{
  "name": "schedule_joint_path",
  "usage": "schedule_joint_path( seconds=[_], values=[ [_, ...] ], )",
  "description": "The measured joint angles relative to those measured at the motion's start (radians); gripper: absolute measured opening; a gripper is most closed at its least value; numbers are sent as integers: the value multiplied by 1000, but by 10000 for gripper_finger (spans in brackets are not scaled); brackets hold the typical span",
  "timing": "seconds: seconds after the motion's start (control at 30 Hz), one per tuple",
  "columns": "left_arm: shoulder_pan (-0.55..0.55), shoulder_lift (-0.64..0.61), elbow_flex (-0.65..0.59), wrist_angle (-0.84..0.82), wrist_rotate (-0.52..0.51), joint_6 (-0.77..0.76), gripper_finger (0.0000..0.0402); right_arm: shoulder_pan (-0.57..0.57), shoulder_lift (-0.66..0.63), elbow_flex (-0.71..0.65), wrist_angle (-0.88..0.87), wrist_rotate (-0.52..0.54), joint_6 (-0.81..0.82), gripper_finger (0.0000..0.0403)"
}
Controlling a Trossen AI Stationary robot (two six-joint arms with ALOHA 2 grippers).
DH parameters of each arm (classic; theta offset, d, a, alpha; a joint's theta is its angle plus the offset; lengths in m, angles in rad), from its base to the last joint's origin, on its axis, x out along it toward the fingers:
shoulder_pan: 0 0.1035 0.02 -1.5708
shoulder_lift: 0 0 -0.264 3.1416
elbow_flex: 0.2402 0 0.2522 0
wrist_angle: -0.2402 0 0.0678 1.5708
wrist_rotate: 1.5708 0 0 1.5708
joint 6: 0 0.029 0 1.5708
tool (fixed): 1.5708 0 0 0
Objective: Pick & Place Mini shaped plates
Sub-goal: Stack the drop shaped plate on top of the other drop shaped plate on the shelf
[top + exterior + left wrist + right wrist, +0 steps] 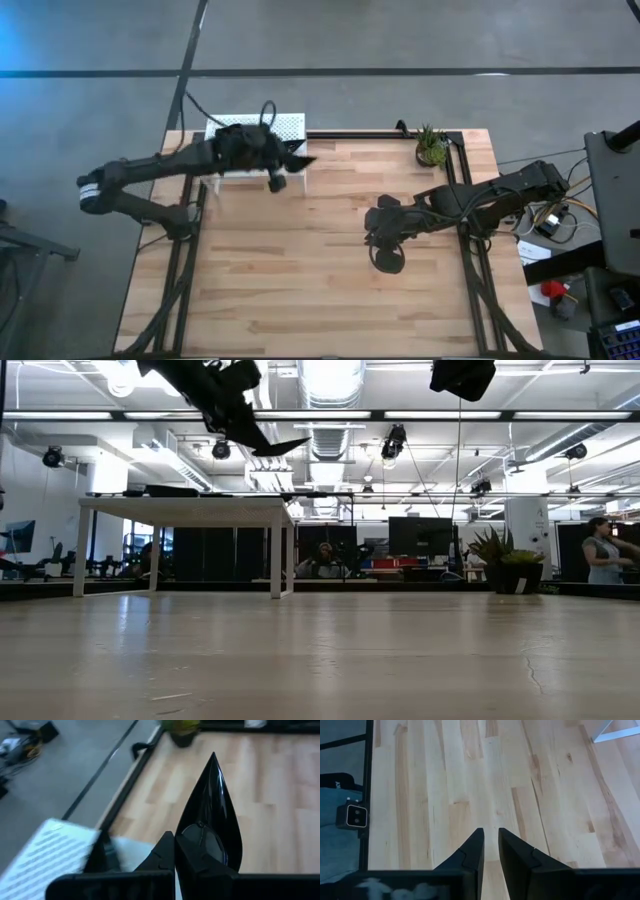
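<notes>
One teardrop plate (212,815) rides pinched in our left gripper (175,851) near the platform's (290,127) edge, unplaced; right gripper (490,849) slightly parted, empty.

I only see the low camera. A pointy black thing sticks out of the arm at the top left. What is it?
Observer: A teardrop plate. The left gripper is shut on its round end.
Operator: What's under it?
Observer: From above, it hangs at a corner of the white platform.
Operator: And the other arm?
Observer: The right gripper hangs over bare table, fingers a little apart, holding nothing.
</notes>
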Motion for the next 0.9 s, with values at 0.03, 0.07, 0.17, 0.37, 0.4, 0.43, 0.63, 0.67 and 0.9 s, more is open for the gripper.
schedule_joint_path(
  seconds=[0.03,0.07,0.17,0.37,0.4,0.43,0.63,0.67,0.9],
  values=[
    [28,0,12,-20,5,16,0,0,0,0,0,0,0,52],
    [57,3,24,-38,12,29,0,0,0,0,0,0,0,52],
    [131,18,45,-52,44,56,0,0,0,0,0,0,-1,52],
    [230,61,45,-70,57,70,0,0,0,0,0,0,-8,52],
    [240,72,44,-70,57,70,0,0,0,0,0,0,-8,52],
    [245,81,43,-70,59,73,0,0,0,0,0,0,-8,52],
    [264,109,43,-66,71,82,0,0,0,0,0,0,-8,52],
    [266,110,42,-69,64,82,0,0,0,0,0,0,-8,52],
    [280,108,42,-68,61,80,0,0,0,0,0,0,-8,52]
  ],
)
